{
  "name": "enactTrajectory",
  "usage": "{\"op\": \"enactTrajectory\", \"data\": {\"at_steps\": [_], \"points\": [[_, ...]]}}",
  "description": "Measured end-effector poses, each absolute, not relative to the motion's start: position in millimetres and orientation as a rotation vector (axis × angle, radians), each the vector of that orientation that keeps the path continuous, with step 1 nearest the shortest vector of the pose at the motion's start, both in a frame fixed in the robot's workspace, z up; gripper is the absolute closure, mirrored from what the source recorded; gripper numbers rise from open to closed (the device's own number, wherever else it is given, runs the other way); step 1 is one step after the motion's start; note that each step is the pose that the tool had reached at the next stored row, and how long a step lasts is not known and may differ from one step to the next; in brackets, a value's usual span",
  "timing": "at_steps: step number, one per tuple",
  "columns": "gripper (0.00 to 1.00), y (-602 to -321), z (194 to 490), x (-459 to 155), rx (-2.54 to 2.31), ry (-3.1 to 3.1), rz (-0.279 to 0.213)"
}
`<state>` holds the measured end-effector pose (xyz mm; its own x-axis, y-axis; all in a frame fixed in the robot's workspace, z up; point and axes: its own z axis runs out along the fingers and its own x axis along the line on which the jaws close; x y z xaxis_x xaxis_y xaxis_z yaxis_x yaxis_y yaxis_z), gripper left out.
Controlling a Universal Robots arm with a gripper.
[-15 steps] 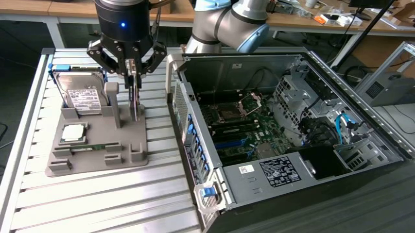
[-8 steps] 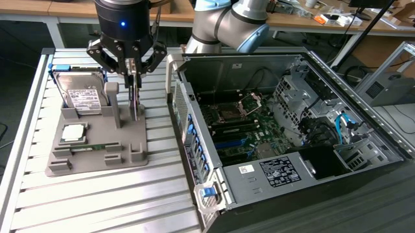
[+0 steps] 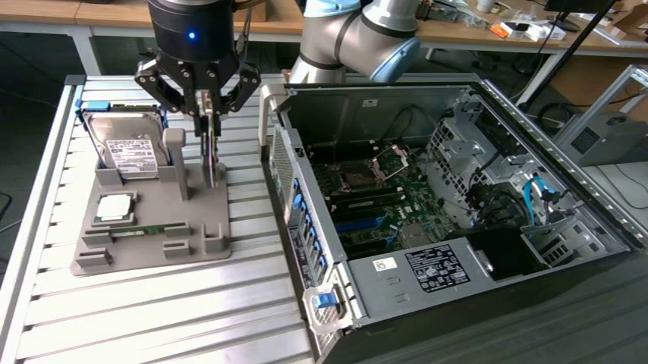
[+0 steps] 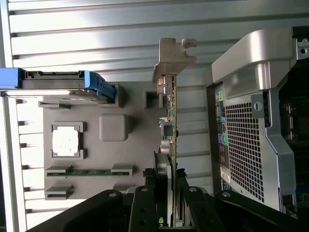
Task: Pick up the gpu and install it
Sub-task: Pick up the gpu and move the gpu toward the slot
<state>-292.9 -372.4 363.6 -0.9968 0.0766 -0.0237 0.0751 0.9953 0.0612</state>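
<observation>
Wrist view: the claw [image 4: 171, 187] is clamped narrow on the gpu [image 4: 172, 113], held edge-on over the grey holder [image 4: 120, 162] on the worktop [image 3: 152, 318]. Pickup looks underway; installing remains, since the open computer case [image 3: 456, 227], at three o'clock in the exterior view, holds no card yet.

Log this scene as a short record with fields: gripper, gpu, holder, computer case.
gripper: closed on the gpu's top edge
gpu: upright, edge-on, over the grey holder
grey holder: also carries hard drive, processor, memory strip
computer case: open, on the exterior view's right, motherboard exposed
</observation>
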Motion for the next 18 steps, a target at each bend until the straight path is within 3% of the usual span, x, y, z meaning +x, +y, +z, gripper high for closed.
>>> {"op": "enactTrajectory", "data": {"at_steps": [18], "points": [[0.73, -372.4, 369.7, -292.9, 0.118, 3.112, 0.100]]}}
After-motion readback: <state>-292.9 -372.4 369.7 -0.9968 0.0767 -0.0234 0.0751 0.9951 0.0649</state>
